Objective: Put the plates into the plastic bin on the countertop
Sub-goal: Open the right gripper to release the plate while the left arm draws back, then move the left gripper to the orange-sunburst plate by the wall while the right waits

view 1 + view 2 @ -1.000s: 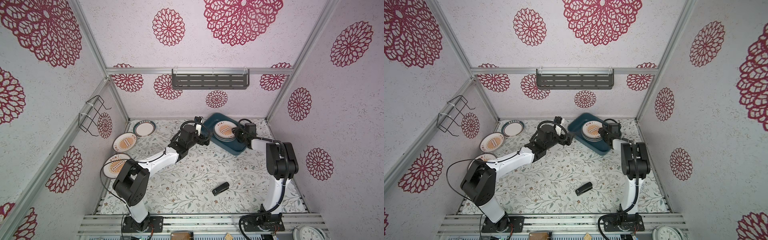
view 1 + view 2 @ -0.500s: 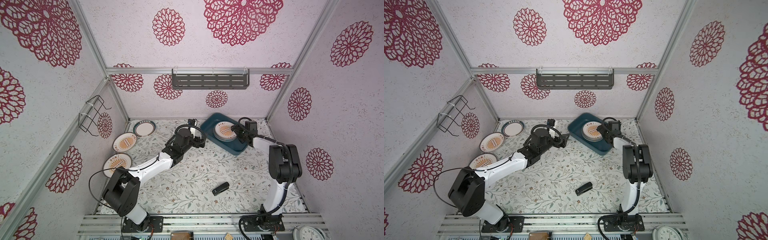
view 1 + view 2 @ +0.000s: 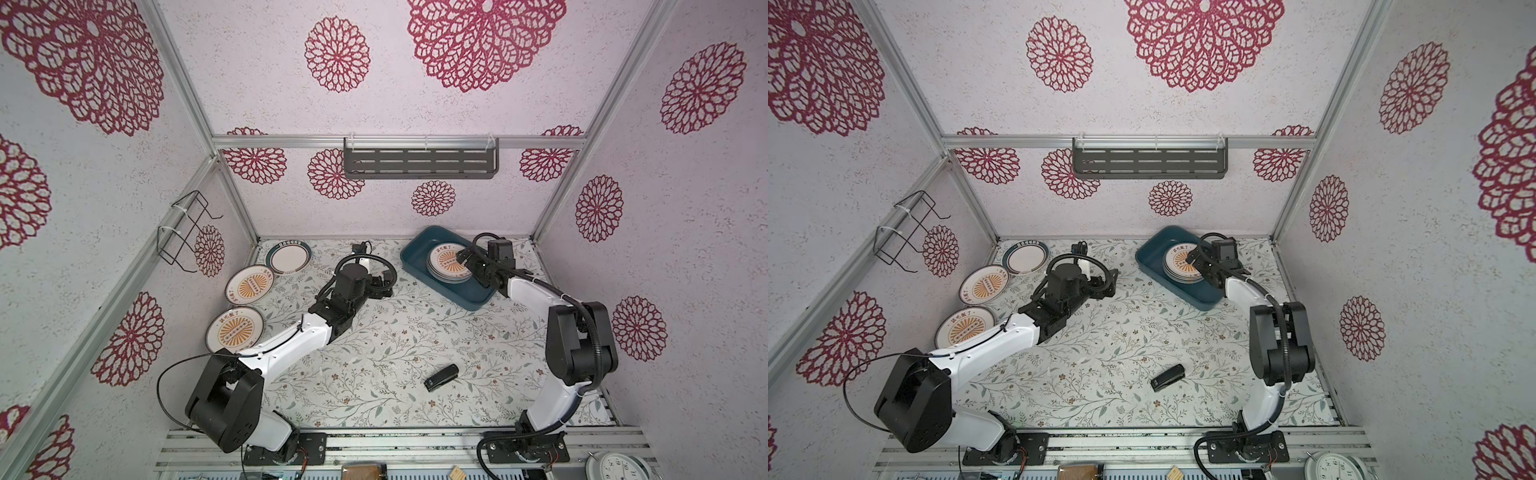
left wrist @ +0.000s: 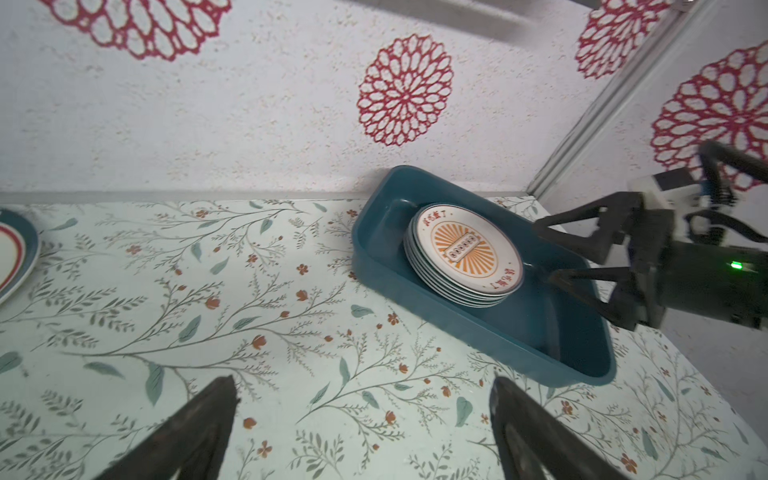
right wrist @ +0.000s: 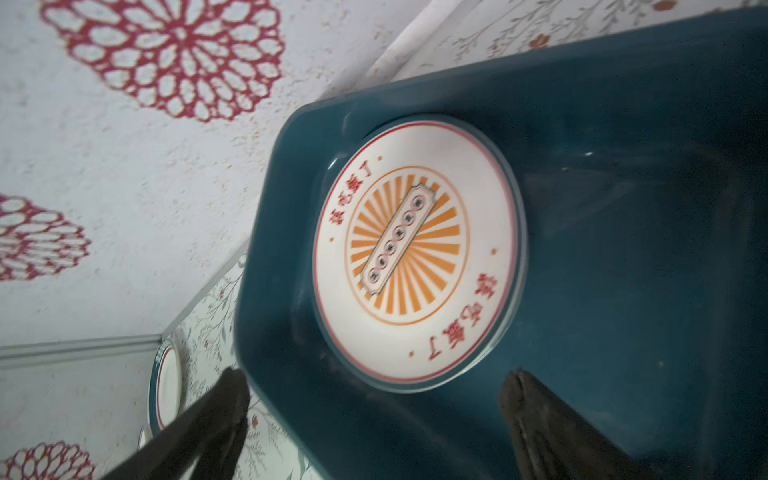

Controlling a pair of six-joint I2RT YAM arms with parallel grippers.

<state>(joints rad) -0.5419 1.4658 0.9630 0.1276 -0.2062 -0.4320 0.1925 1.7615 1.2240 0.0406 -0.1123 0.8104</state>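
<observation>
- Plates [image 3: 451, 264]: stacked in the bin [image 3: 478, 297] at the far right of the counter [image 3: 395, 345].
- Both top views: three loose plates [image 3: 249, 283] on the counter's left, and a small black object [image 3: 441, 377] near the front.
- Left wrist view: the stack [image 4: 463, 253] seen from the side, several rims deep. The left gripper [image 4: 361, 384] is spread wide over bare counter, holding nothing.
- Right wrist view: the top plate [image 5: 415, 249] has an orange sunburst. The right gripper [image 5: 374, 376] is spread wide beside the stack, holding nothing.
</observation>
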